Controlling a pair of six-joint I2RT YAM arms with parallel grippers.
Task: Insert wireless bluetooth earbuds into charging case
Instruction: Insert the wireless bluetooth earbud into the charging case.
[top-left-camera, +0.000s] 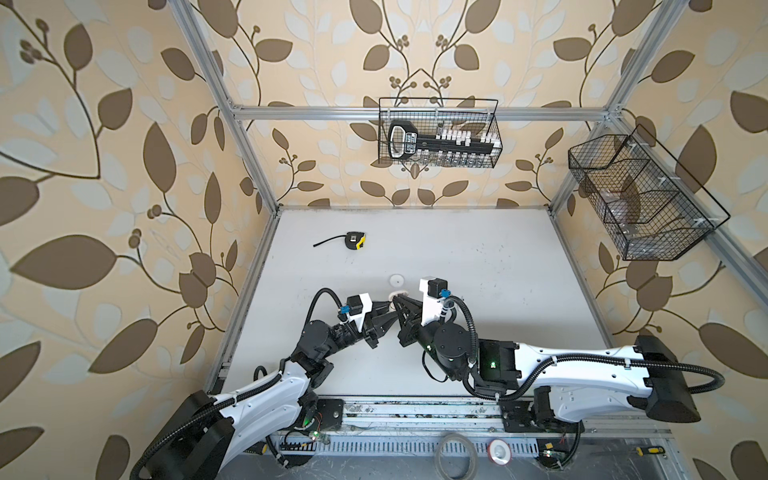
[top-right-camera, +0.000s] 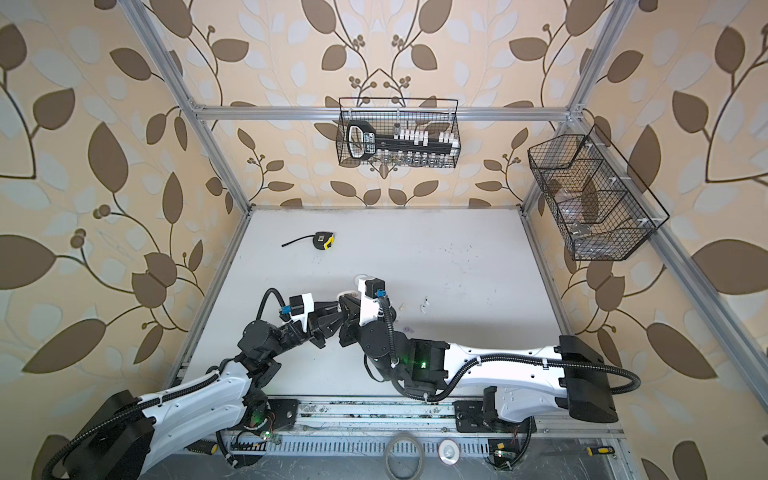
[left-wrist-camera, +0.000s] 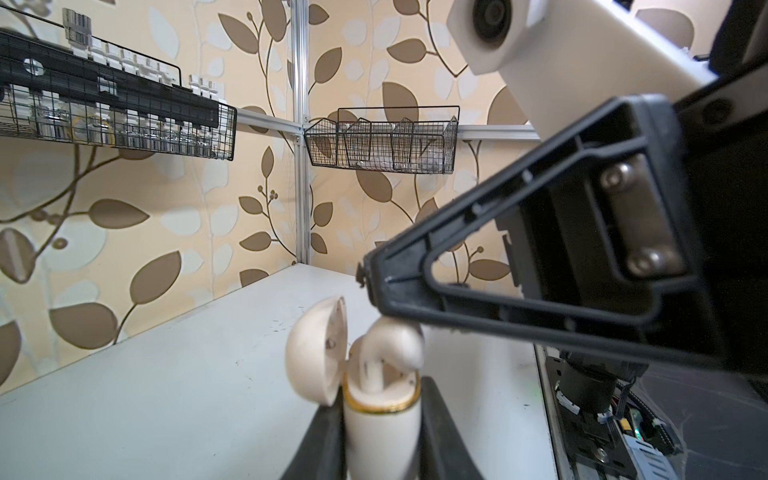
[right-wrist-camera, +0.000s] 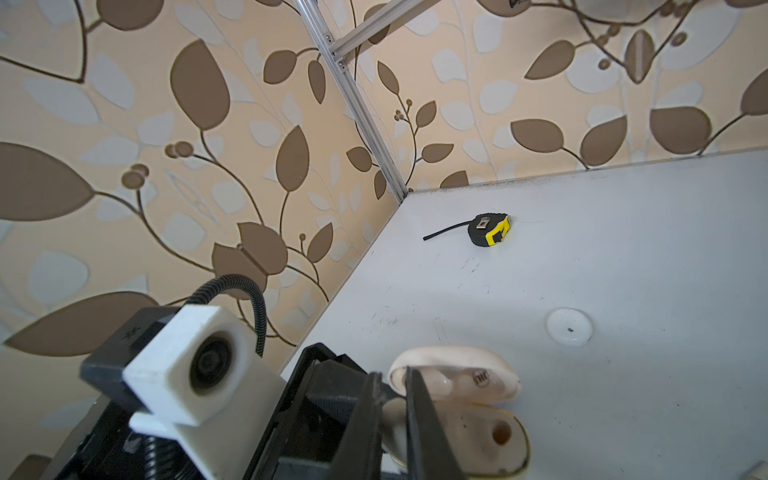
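Note:
My left gripper (left-wrist-camera: 380, 411) is shut on the cream charging case (left-wrist-camera: 378, 436) and holds it upright, with its lid (left-wrist-camera: 316, 349) swung open. A cream earbud (left-wrist-camera: 392, 345) stands stem-down in one slot, its head above the gold rim. My right gripper (right-wrist-camera: 390, 376) is slightly open, and its tips are on either side of that earbud's head. The other slot (right-wrist-camera: 501, 432) is empty. In a top view both grippers meet over the case (top-left-camera: 392, 297) at mid-table. Two pale earbuds (top-right-camera: 402, 307) (top-right-camera: 423, 308) and a lilac one (top-right-camera: 408, 330) lie loose on the table to the right of the arms.
A yellow-and-black tape measure (top-left-camera: 356, 241) lies at the back left of the table. A white round disc (right-wrist-camera: 569, 327) sits just beyond the case. Two wire baskets (top-left-camera: 440, 133) (top-left-camera: 640, 199) hang on the back and right walls.

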